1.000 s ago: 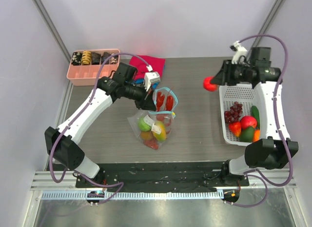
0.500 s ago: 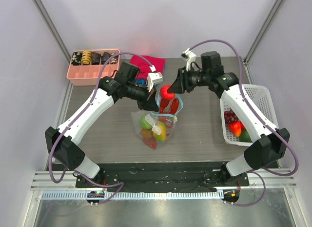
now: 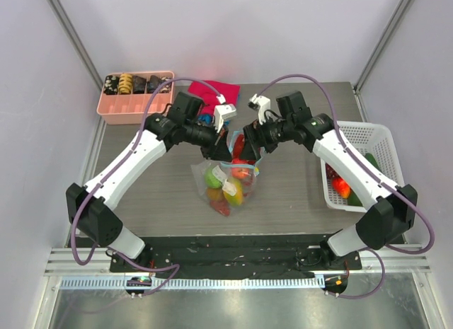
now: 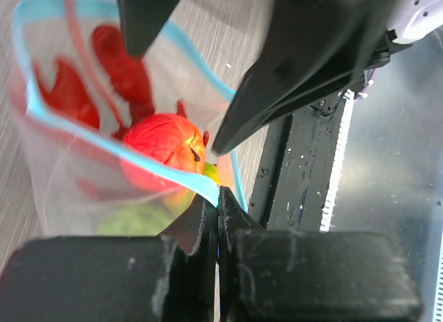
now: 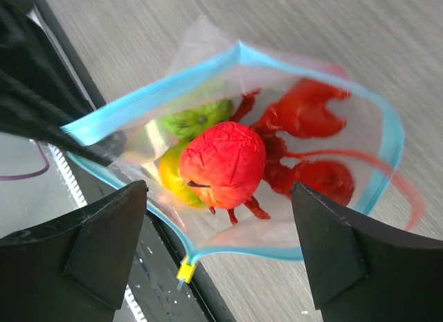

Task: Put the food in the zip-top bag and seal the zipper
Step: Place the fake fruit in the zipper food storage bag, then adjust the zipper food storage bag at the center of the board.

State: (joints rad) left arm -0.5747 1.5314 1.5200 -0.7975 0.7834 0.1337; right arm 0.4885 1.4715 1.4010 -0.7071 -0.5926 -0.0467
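Observation:
The clear zip-top bag (image 3: 225, 186) stands mid-table with its mouth held open. My left gripper (image 3: 224, 140) (image 4: 218, 197) is shut on the near rim, right on the teal-blue zipper (image 4: 197, 53) (image 5: 156, 90). Just over the mouth hangs my right gripper (image 3: 248, 146) (image 5: 218, 187), open, with nothing between its fingers. A red fruit (image 5: 225, 163) (image 4: 163, 145) sits free inside the bag, on the red lobster (image 5: 304, 124) (image 4: 114, 66) and beside a green fruit (image 5: 194, 118) and a yellow one (image 5: 169, 176). A yellow slider (image 5: 183, 271) sits at the zipper's end.
A white mesh basket (image 3: 357, 134) at the right holds more food, including a red fruit (image 3: 341, 185) and a green one (image 3: 372, 163). A pink tray (image 3: 134, 108) of small patterned pieces stands back left. A red cloth (image 3: 216, 88) lies behind the bag.
My right arm carried the red fruit from the basket side to over the bag's mouth and opened, and the fruit now lies in the bag. The left gripper kept its hold.

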